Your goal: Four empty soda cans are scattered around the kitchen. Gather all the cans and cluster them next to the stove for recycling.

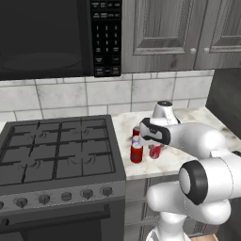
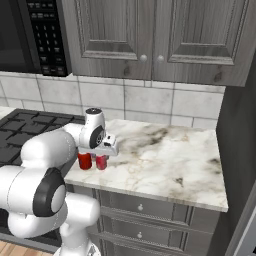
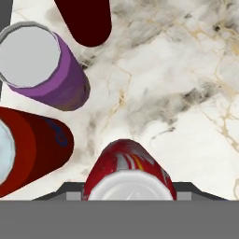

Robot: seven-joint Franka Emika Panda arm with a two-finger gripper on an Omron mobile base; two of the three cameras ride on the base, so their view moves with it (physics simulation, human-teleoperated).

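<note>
- Four cans are showing in the hand view: purple can [image 3: 44,65], dark red can [image 3: 86,21] above it, red can [image 3: 32,151] at left, held can [image 3: 128,172] at bottom centre.
- Pincer [image 1: 155,147] is sitting closed on the held can, upright on or just over the tabletop [image 2: 165,155]; contact with the marble can't be told.
- The other three cans are standing upright on the tabletop, close together, small gaps between them.
- Cluster is sitting near the tabletop's left edge, just beside the one stove [image 1: 56,146].
- In the left base view the front red can [image 1: 136,153] is standing near the front edge.
- Open marble is stretching right of the cluster toward the dark side wall [image 2: 237,150].
</note>
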